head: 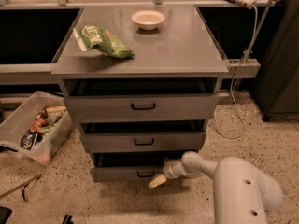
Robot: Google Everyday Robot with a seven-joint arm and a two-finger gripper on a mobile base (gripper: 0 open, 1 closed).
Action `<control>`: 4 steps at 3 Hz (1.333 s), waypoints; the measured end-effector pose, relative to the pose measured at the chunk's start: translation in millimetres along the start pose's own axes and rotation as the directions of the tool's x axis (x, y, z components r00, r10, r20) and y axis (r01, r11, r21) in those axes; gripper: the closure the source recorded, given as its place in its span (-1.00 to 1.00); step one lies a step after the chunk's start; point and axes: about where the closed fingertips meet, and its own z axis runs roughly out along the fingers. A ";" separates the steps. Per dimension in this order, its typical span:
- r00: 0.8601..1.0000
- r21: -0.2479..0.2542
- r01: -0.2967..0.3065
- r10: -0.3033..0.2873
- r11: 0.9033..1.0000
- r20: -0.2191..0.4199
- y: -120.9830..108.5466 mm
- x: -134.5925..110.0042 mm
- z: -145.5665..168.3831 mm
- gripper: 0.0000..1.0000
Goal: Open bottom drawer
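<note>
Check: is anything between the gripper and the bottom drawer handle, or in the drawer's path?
Nothing visible does. The gripper is right at the handle of the bottom drawer, low at its front. The floor ahead shows no obstacle; the bin stands off to one side.

No lettering can be read anywhere. The green bag [103, 41] on the counter [187, 45], upper left of the frame, carries pale print that cannot be made out. The packets in the clear bin [13, 125] at the left edge show coloured labels, also illegible. The gripper [157, 181] is at lower centre, against the front of the bottom drawer [117, 173].
</note>
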 end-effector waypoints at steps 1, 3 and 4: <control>1.000 -0.021 0.002 -0.002 1.000 -0.021 11.7 6.0 2.1 -1.00; 0.996 -0.033 -0.089 0.088 0.996 -0.024 70.7 30.1 -33.4 -1.00; 0.991 -0.048 -0.132 0.130 0.990 -0.036 100.6 49.0 -44.1 -1.00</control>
